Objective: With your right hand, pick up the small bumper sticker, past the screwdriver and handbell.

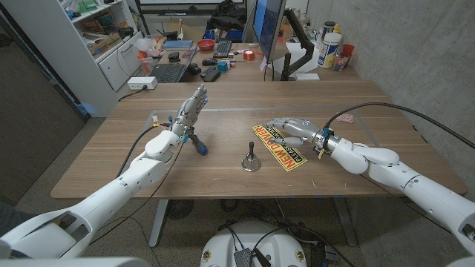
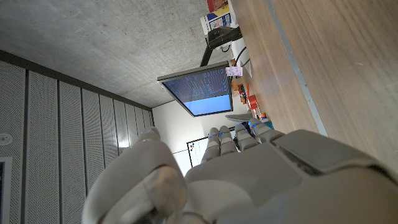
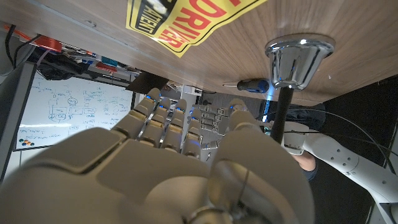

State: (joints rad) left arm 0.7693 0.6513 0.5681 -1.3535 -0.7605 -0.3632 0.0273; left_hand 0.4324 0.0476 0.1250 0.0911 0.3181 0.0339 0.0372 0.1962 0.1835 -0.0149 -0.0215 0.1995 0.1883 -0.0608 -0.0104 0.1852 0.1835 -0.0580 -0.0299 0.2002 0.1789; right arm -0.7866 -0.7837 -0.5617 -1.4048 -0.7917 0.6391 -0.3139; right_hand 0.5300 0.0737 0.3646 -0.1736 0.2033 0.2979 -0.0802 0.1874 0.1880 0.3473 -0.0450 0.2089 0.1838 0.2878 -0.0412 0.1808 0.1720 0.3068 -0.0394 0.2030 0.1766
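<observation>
Right hand (image 1: 291,129) over sticker (image 1: 276,146), fingers loosely spread, pinching nothing. Bell (image 1: 251,157) and screwdriver (image 1: 197,141) beside. Left hand (image 1: 190,111) raised, fingers together.

one sticker (image 1: 277,146), one screwdriver (image 1: 197,143), one handbell (image 1: 251,160)

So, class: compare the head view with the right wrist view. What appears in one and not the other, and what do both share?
Head view alone: the whole wooden table. Right wrist view alone: a whiteboard behind the table. Both: the raised left hand, the yellow bumper sticker, handbell, blue-handled screwdriver and right hand at the sticker.
</observation>
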